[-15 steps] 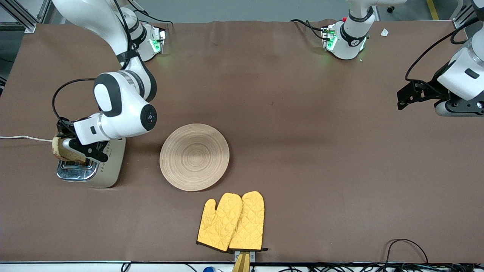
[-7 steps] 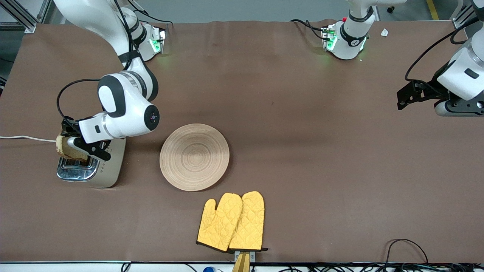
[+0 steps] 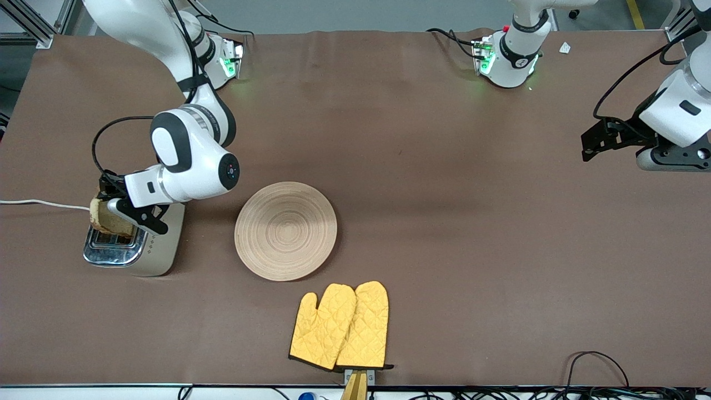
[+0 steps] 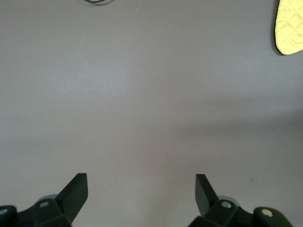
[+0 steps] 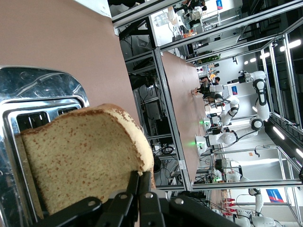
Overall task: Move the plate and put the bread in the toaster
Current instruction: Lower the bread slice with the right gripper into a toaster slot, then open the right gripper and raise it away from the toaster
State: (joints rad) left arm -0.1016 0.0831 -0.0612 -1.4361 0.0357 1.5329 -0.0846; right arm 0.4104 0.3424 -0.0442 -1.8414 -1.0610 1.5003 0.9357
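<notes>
My right gripper (image 3: 119, 214) has its fingers (image 5: 137, 189) clamped on the bread (image 3: 108, 221), held on edge in the chrome top of the toaster (image 3: 147, 258) at the right arm's end of the counter; its lower edge is already in a slot (letting go of it is what's left, I judge). The plate (image 3: 285, 230) sits empty mid-counter, oven mitts (image 3: 340, 325) nearer the camera. My left gripper (image 4: 141, 194) waits, fingers spread, over bare counter.

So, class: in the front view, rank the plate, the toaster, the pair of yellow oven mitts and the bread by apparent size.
1. plate
2. pair of yellow oven mitts
3. toaster, partly hidden by the right arm, so its rank below the mitts is unsure
4. bread
</notes>
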